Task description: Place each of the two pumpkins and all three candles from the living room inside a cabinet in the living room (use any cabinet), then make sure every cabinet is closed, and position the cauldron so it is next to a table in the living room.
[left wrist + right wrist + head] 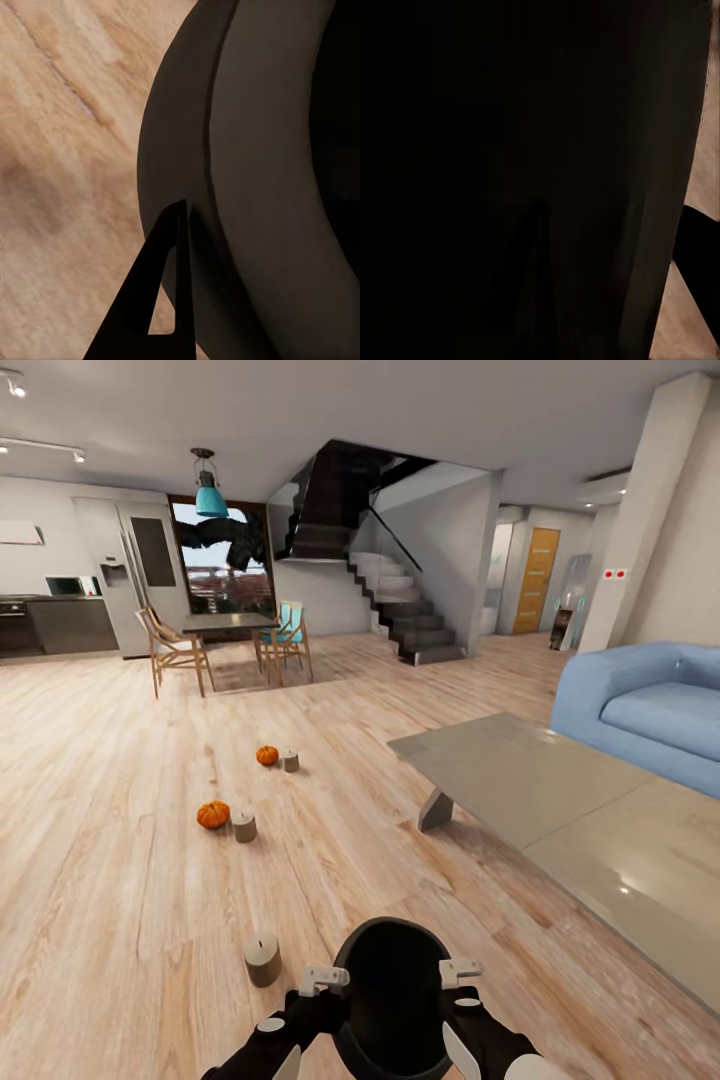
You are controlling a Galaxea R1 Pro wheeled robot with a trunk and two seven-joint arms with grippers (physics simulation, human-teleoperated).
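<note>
The black cauldron [395,1000] hangs low in front of me between both arms. My left gripper [325,978] sits at its left rim and my right gripper [460,970] at its right rim, each closed on the wall. In the left wrist view one dark finger [169,285] lies against the cauldron's outer wall [247,187]; the other is hidden. Dark cauldron wall [525,180] takes up most of the right wrist view. Two orange pumpkins [267,755] [213,814] lie on the floor, each with a candle [290,761] [244,825] beside it. A third candle [263,959] stands near my left arm. The table [560,800] is at the right. The cabinet is out of view.
A blue sofa [650,710] stands behind the table at the right. Far ahead are a dining table with wooden chairs [225,640], a staircase [400,600] and the kitchen at the left. Open wooden floor [120,840] lies between me and them.
</note>
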